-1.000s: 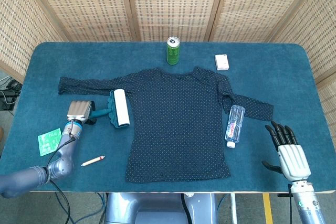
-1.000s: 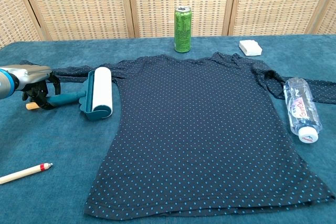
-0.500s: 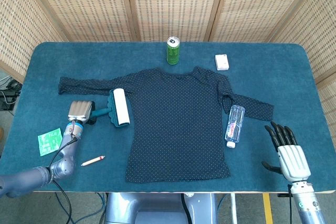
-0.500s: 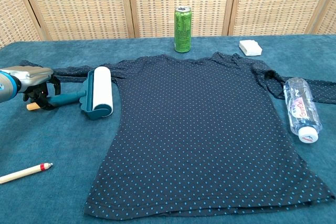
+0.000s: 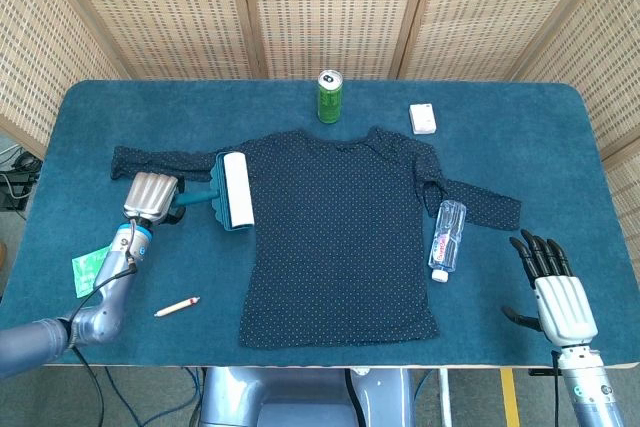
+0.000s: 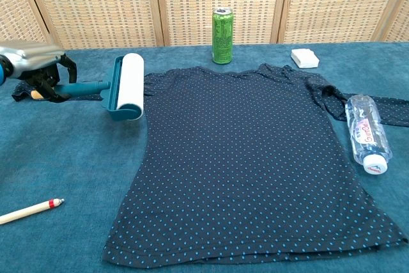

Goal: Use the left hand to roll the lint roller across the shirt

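Two hands show: the left hand [image 5: 150, 197] grips the teal handle of the lint roller [image 5: 234, 191], whose white drum sits at the left edge of the dotted shirt [image 5: 345, 232]; the right hand [image 5: 556, 287] rests apart with fingers spread, empty, beyond a water bottle [image 5: 446, 237].

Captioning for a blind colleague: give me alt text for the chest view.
The left hand holds a teal lint roller beside a dark dotted shirt on a blue table; a green can stands behind.

Teal lint roller [image 6: 125, 86] beside flat dotted shirt [image 6: 249, 158].
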You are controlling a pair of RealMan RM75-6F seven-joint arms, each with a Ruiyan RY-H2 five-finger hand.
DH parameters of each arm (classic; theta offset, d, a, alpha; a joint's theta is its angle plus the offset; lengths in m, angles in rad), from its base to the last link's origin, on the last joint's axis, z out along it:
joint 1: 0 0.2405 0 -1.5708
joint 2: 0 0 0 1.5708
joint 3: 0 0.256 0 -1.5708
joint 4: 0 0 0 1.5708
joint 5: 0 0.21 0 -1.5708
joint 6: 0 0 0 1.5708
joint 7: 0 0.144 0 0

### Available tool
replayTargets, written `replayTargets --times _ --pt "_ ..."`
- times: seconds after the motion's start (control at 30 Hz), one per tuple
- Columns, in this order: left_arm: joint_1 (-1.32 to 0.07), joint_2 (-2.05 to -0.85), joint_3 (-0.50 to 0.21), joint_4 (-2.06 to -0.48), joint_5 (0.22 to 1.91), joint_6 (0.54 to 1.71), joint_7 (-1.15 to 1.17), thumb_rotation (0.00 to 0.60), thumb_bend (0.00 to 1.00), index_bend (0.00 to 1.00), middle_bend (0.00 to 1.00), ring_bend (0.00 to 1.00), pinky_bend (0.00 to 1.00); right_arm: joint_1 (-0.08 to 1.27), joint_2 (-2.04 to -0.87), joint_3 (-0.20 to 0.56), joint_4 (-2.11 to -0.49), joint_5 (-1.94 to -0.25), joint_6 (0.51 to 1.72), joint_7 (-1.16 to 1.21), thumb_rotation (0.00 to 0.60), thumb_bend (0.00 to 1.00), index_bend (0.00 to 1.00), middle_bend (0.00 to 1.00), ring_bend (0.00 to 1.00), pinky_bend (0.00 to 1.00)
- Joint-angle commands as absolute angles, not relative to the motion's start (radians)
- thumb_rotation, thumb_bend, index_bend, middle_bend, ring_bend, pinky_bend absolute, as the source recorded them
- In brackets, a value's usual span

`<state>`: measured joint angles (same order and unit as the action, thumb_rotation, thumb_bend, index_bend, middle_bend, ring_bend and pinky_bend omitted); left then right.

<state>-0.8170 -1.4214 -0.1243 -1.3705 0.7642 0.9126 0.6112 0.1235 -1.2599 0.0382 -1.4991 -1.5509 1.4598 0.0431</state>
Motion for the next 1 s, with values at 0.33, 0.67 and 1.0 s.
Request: replayTargets --times 0.33,0.67,1.0 --pt "-0.891 -1.338 -0.099 -1.437 0.794 0.812 0.656 0.600 0.58 0.86 0.78 0.64 0.57 0.127 -1.259 0.046 -1.491 -1.530 1.444 0.050 0.600 0.02 0.00 0.00 0.00 0.00" --pt "-1.002 -1.412 -0.083 -1.357 0.605 0.767 0.791 0.600 0.61 0.88 0.78 0.64 0.58 0.137 -1.264 0.062 -1.467 -1.481 1.404 0.059 0.600 0.02 0.00 0.00 0.00 0.00" --pt "-1.142 -1.467 -0.048 -1.318 0.366 0.760 0.957 0.600 0.61 0.89 0.79 0.65 0.59 0.143 -1.264 0.070 -1.451 -1.449 1.374 0.066 0.600 0.02 0.00 0.00 0.00 0.00"
